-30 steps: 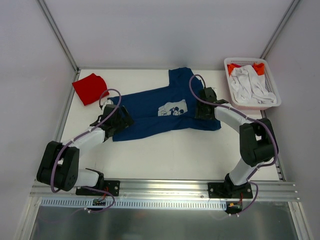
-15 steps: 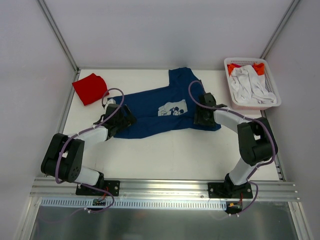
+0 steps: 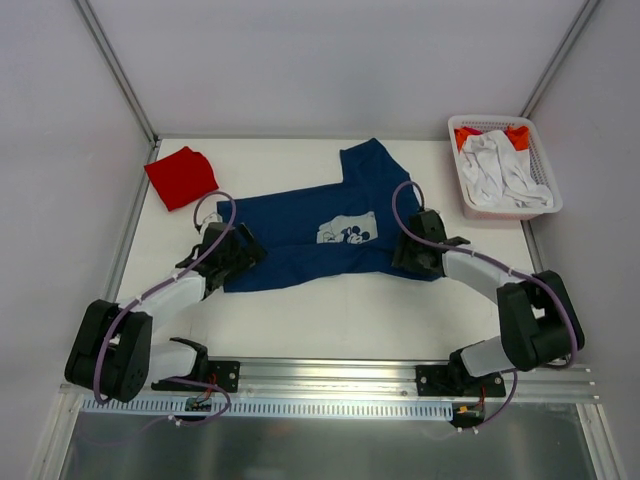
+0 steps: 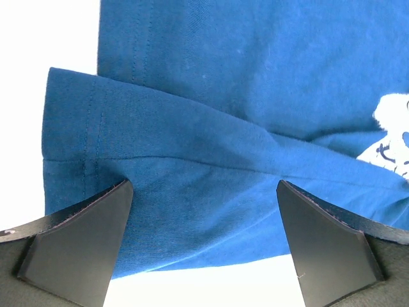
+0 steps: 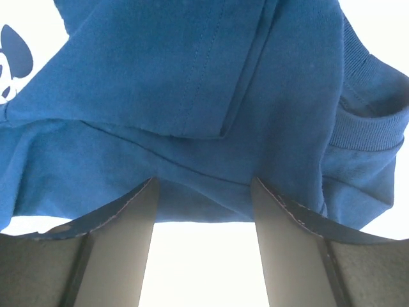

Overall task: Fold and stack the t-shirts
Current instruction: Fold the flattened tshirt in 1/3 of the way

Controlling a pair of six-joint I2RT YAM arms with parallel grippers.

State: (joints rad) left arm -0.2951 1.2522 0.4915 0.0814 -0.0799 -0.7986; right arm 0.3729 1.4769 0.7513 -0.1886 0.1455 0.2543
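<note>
The navy blue t-shirt (image 3: 300,225) lies spread across the middle of the table, its pale cartoon print (image 3: 348,233) facing up. A red t-shirt (image 3: 182,177) sits folded at the far left corner. My left gripper (image 3: 244,248) is low over the navy shirt's left end. In the left wrist view this gripper (image 4: 204,184) is wide open, with the shirt's near hem (image 4: 192,249) between its fingers. My right gripper (image 3: 408,250) is at the collar end. In the right wrist view it (image 5: 204,180) stands open, its tips at the cloth's near edge (image 5: 204,208).
A white slatted basket (image 3: 510,213) stands at the far right corner, holding white cloth (image 3: 495,170) and an orange piece (image 3: 517,135). Metal frame rails run along both sides of the table. Bare white tabletop (image 3: 330,320) lies between the shirt and the arm bases.
Both grippers have drawn back toward the near edge, and the navy shirt has slid a little that way with them. The red shirt and basket have stayed put.
</note>
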